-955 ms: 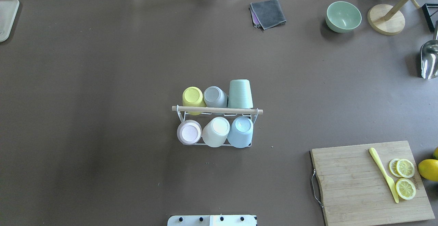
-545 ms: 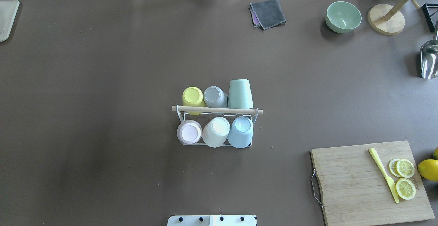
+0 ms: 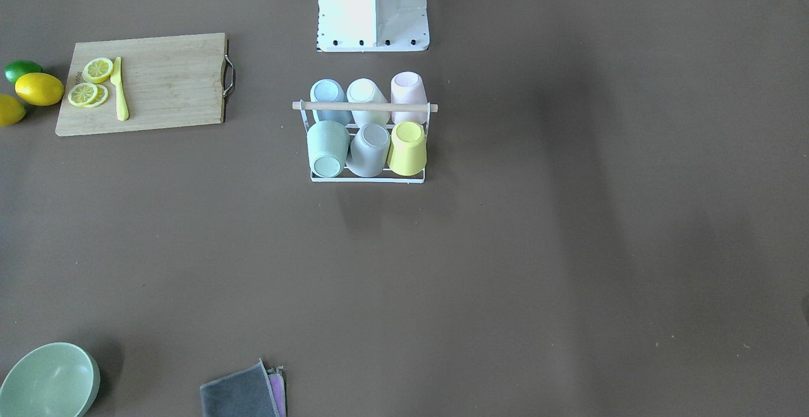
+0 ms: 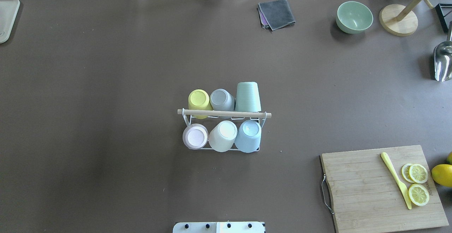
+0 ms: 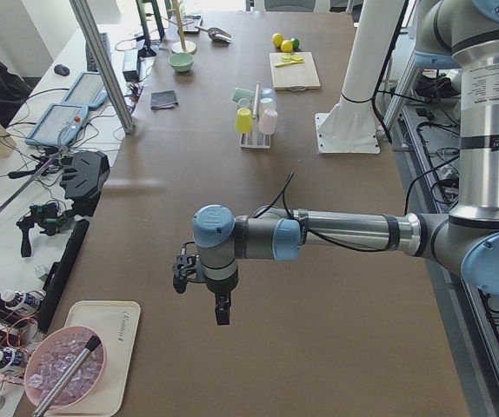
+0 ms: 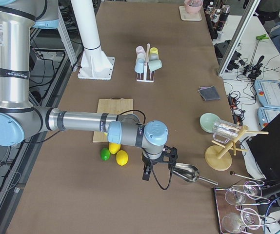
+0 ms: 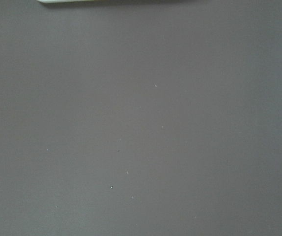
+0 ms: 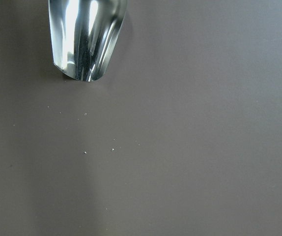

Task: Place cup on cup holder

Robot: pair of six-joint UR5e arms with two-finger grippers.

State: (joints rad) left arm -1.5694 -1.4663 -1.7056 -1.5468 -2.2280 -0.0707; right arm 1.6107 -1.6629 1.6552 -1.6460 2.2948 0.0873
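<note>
Mid-counter: one cup holder (image 4: 224, 113), six cups (image 4: 248, 97), three per row, bottoms up.
Holder well off every edge of the counter (image 4: 106, 84), open brown surface all round. My left pincer (image 5: 221, 313) hangs near the left end edge, my right pincer (image 6: 146, 174) near the right end edge beside one metal scoop (image 6: 185, 172). Both are well apart from the holder. Spread or pressed together: cannot tell.

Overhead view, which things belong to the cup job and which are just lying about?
Job: cup holder, yellow cup, grey cup, green cup, pink cup, white cup, blue cup.
Lying about: grey cloth, green bowl, cutting board, yellow knife, lemon slices, metal scoop.
</note>
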